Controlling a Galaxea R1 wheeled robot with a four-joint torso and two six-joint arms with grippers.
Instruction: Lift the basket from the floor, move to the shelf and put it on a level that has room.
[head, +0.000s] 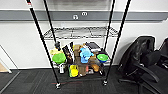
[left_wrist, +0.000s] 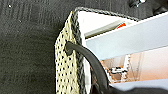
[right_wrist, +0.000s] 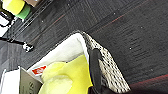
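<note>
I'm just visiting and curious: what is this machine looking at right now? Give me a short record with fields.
Shelf: tall black wire rack straight ahead, against a pale wall
Middle level: bare wire grid, nothing on it
Lower level: crowded with colourful items, among them a green bowl and a blue toy
Basket: cream woven basket close to both wrist cameras, with a dark handle
Basket contents: yellow object and a white box
Floor: dark grey carpet
Nearby: black office chair beside the rack

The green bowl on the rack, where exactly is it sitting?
In the head view the green bowl sits on the shelf's crowded lower tier, at its left front, beside a black post and above a white item.
</note>
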